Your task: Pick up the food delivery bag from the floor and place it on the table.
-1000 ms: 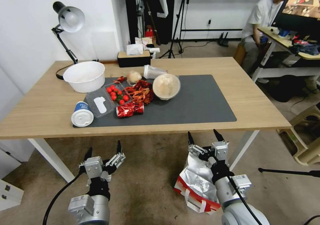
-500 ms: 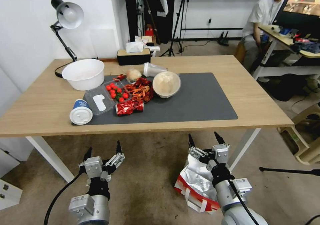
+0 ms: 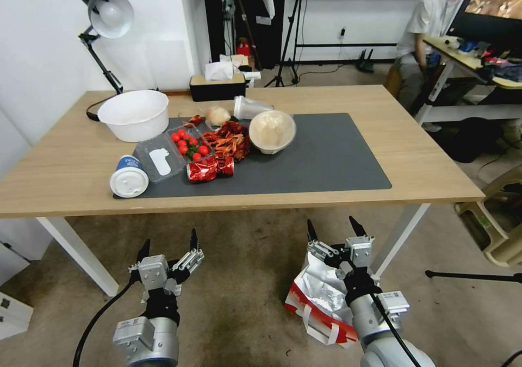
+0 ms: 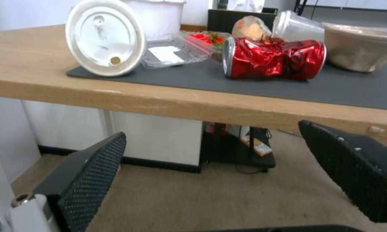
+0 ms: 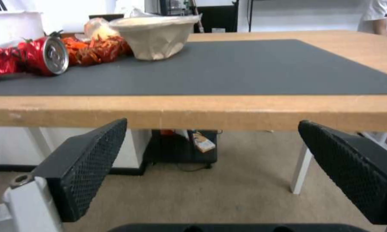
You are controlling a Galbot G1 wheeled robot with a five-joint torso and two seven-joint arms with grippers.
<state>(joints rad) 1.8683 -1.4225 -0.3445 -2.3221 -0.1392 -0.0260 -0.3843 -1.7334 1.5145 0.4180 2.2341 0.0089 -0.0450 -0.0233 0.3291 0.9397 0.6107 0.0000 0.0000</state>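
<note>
Two grippers are hanging low in front of the table (image 3: 424, 155), neither one touching anything. On the right gripper (image 3: 331, 228), at five o'clock in the head view, the black fingers (image 3: 356, 224) are standing spread wide with only air between them; the right wrist view is looking between those pads straight at the table's front edge. The left gripper (image 3: 167, 244), at seven o'clock, is parked at the same height, its fingers likewise splayed and bare.

Directly under and behind the right gripper, the food delivery bag (image 3: 321, 302) is lying on the floor (image 3: 244, 280), crumpled, foil lining showing, a red band and white strap handles along its low edge toward six o'clock. By my judgement the task is sitting at its very start: the bag is not yet grasped. The next move calls for the right wrist to turn down toward the bag and close on a handle or the rumpled mouth, and foil paper like this may slip or tear.

Up on the table, the dark grey mat (image 3: 321, 155) is lying bare from centre toward three o'clock, which looks the likeliest landing place. Toward ten o'clock are crowding a white bowl (image 3: 133, 114), a lidded cup (image 3: 128, 178), a crushed red can (image 3: 209, 168), a tray of tomatoes (image 3: 187, 145) and a beige bowl (image 3: 272, 130). A desk lamp (image 3: 109, 16) is standing at eleven o'clock.
</note>
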